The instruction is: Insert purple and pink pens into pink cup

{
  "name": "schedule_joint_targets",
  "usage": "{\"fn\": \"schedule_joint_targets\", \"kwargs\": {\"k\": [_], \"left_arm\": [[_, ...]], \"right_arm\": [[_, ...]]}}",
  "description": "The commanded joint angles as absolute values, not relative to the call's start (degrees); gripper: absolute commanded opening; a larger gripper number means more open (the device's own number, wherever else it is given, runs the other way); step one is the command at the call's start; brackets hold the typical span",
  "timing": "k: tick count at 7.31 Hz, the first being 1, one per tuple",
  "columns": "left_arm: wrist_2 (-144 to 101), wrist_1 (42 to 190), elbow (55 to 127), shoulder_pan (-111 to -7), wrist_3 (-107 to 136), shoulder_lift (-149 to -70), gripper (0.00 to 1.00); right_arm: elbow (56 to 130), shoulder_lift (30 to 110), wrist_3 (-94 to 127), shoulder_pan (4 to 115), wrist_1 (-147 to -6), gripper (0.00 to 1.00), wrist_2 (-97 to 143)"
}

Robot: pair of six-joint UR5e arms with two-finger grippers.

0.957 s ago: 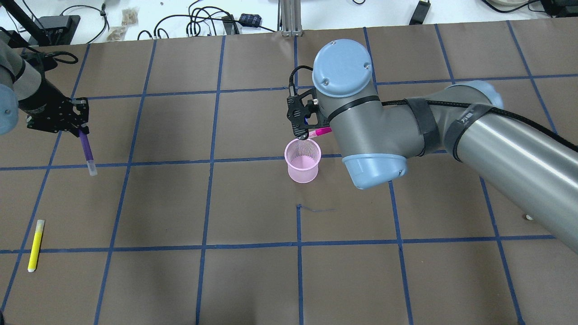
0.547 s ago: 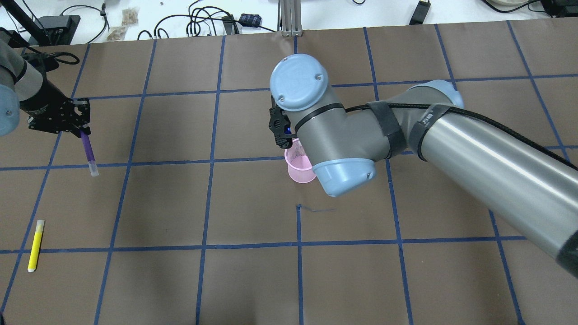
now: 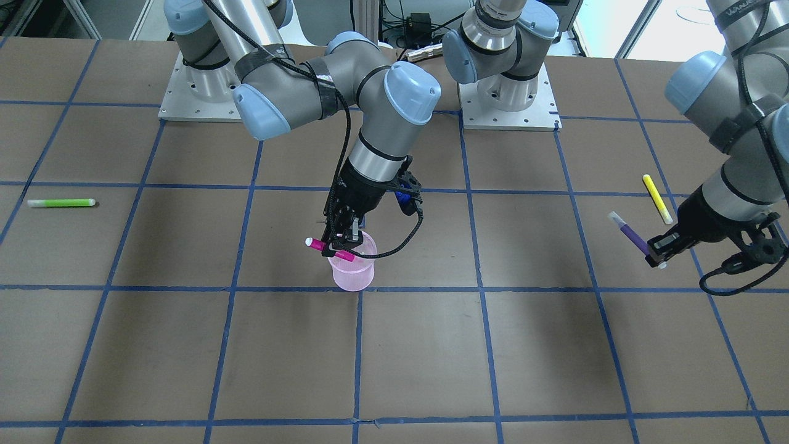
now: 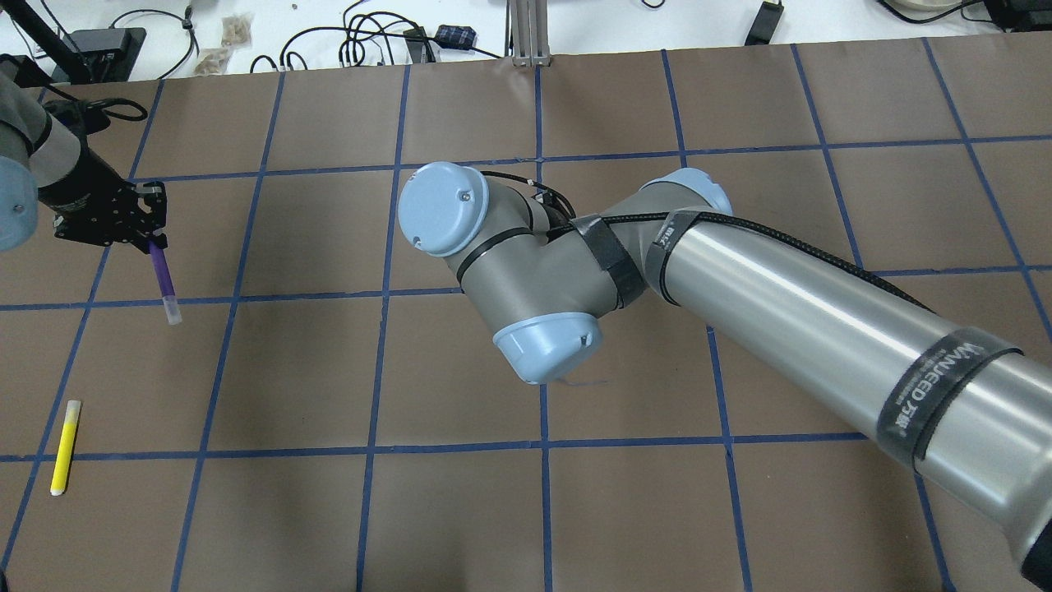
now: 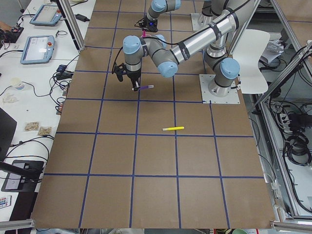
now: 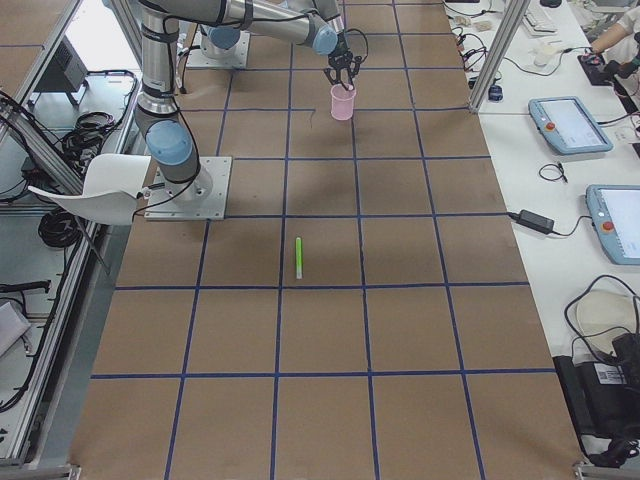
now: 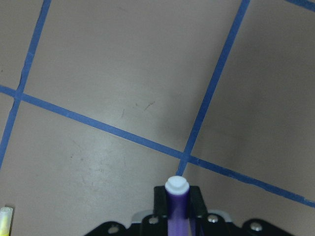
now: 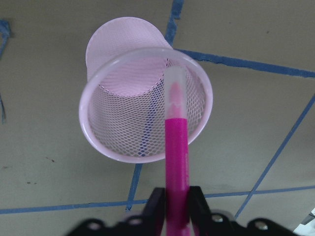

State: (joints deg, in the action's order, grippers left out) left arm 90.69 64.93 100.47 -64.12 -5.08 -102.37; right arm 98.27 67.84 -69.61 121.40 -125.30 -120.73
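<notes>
Evidently the right gripper (image 3: 342,246) has its two black fingers pressed against a bright pink marker pen with a clear cap (image 3: 320,246), pinching it near its back end. It hangs right above the pale pink wire-mesh cup (image 3: 352,274), which stands upright on the brown paper-covered table (image 3: 431,370) beside a line of blue tape. From the right wrist camera the pink marker pen (image 8: 176,157) runs forward out of the right gripper (image 8: 176,211), and its capped tip lines up with the open mouth of the mesh cup (image 8: 118,98), close to one side of the rim. In the front-facing view the pen lies slanted, nearly level, across the cup's top; its tip seems to be above the rim rather than inside it, though the angle makes that hard to judge. (The overhead camera is no help, as the right arm covers both cup and gripper.)

Well apart, the left gripper (image 4: 152,240) is closed on a purple marker pen with a clear cap (image 4: 164,279), held clear of the table with the cap pointing out and down. A yellow highlighter pen (image 4: 64,446) lies flat near it, and a green highlighter pen (image 3: 61,202) lies on the opposite side of the table.
</notes>
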Motion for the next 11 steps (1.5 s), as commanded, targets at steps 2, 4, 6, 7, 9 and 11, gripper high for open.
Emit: {"fn": "schedule_joint_targets", "kwargs": {"k": [2, 4, 6, 7, 9, 11], "left_arm": [[90.6, 64.3, 100.1, -65.1, -4.9, -101.8, 0.00], [90.7, 63.1, 99.6, -69.8, -2.0, -100.0, 0.00], [91.5, 56.3, 99.7, -78.3, 3.9, -99.3, 0.00], [91.4, 53.2, 99.7, -82.6, 5.5, -99.1, 0.00], [91.5, 46.4, 99.9, -91.6, 12.6, -100.0, 0.00], [92.6, 42.9, 100.6, -100.5, 22.6, -101.2, 0.00]], "right_arm": [[97.9, 68.4, -69.3, 120.9, -126.0, 1.00, -120.5], [97.7, 72.2, -69.3, 118.0, -126.0, 1.00, -117.4], [98.5, 80.2, -69.3, 107.5, -122.5, 1.00, -105.0], [98.3, 83.8, -69.3, 102.9, -115.5, 1.00, -99.0], [97.9, 89.7, -69.3, 95.7, -110.2, 1.00, -97.6], [97.4, 93.1, -68.9, 94.3, -107.8, 1.00, -97.1]]}}
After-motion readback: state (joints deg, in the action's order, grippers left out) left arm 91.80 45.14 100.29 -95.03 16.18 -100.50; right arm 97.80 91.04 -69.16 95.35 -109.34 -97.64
